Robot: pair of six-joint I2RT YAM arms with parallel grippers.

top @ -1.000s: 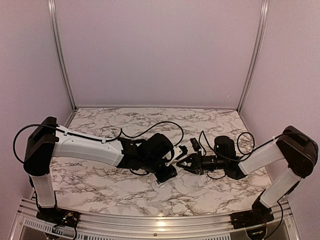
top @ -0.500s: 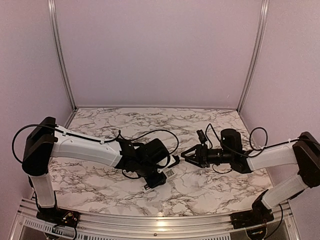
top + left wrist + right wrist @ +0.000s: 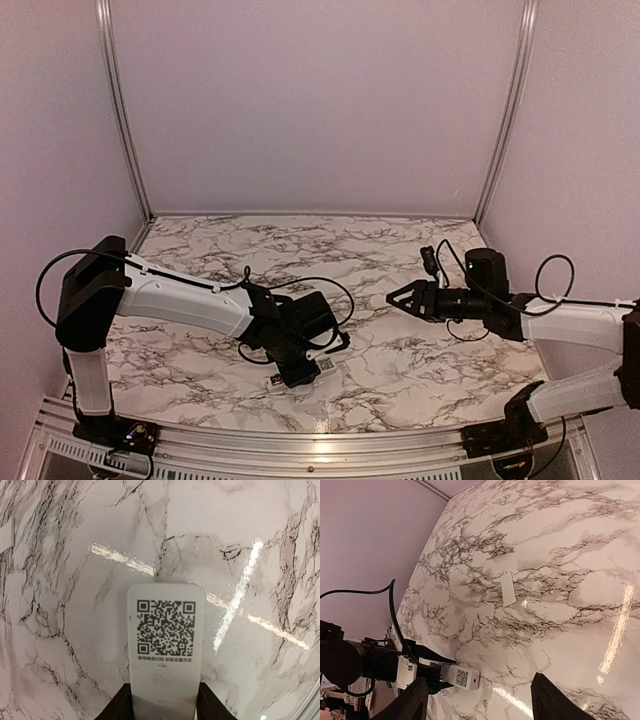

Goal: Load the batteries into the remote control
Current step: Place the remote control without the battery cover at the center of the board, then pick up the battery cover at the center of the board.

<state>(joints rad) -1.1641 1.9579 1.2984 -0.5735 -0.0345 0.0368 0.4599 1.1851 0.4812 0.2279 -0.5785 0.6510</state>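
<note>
The remote control (image 3: 166,645) is a white bar showing a QR-code sticker, and it sticks out past my left gripper (image 3: 165,707). The black fingers (image 3: 120,706) sit against both of its sides. In the top view my left gripper (image 3: 300,372) holds the remote control (image 3: 326,365) low over the near middle of the table. My right gripper (image 3: 395,297) hangs open to the right, well apart from it, with nothing between its fingers (image 3: 415,700). From the right wrist view the remote control (image 3: 461,676) shows far off in the left gripper. The batteries are not in view.
A small flat white plastic piece (image 3: 507,589) lies loose on the marble table (image 3: 400,370), beyond the remote in the right wrist view. Metal posts and lilac walls enclose the table on three sides. Cables loop off both wrists.
My right gripper has opened and drawn back to the right, away from the remote. My left arm has carried the remote a little toward the near edge.
</note>
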